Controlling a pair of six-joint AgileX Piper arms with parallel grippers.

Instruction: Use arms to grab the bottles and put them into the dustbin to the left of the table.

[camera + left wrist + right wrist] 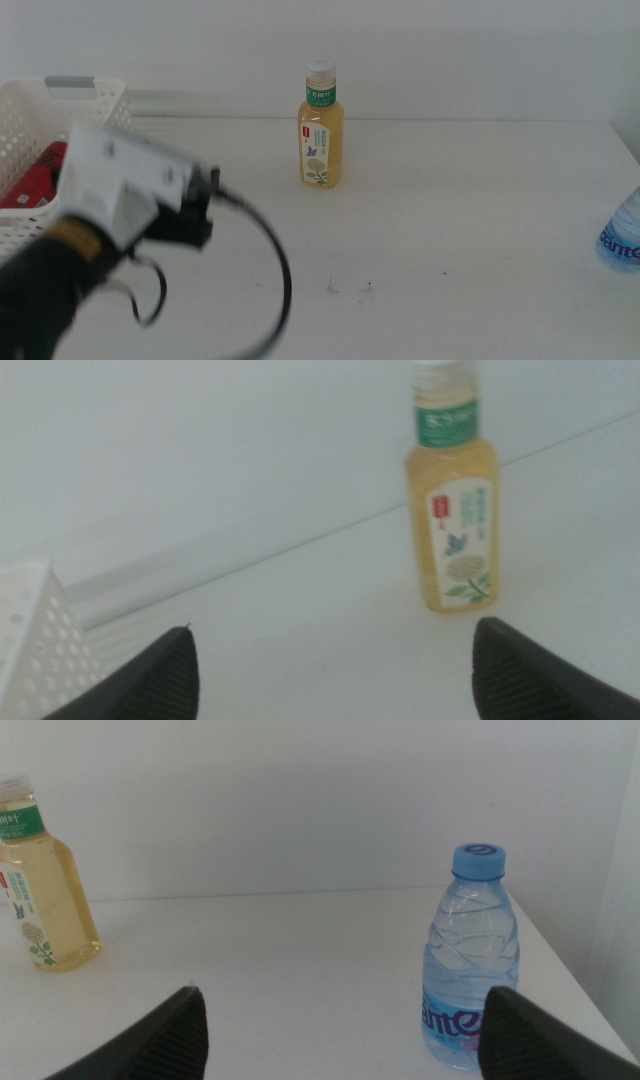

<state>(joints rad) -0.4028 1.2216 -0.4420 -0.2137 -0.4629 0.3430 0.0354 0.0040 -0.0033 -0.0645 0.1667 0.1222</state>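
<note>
Middle view: left arm [110, 195] comes in from the left, just beside the dustbin [60, 110]. A red can [35, 175] already lies inside the bin. Yellow bottle [320, 125] stands upright near mid-table, toward the back, ahead and to the right of this arm's tip. Long axis vertical. Water bottle [622, 232] sits at the far right edge, only partly in frame, well apart from the left arm. Right arm does not show here. Jaw state not readable from this angle.

Left wrist view: left gripper [335, 660] wide open, nothing held. Yellow bottle [452, 495] stands ahead of the jaws, nearer one jaw than the other, clearly off the mid-line and not yet between them. A corner of the dustbin [40, 630] shows beside the opposite jaw. Judgement: this arm is the nearer one to the yellow bottle and would need to swing toward it to centre it.

Right wrist view: right gripper [345, 1030] wide open, empty. Water bottle [468, 960] upright, close ahead, by one jaw rather than centred. Yellow bottle [40, 880] far off on the other side. Judgement: right arm is nearer the water bottle.
</note>
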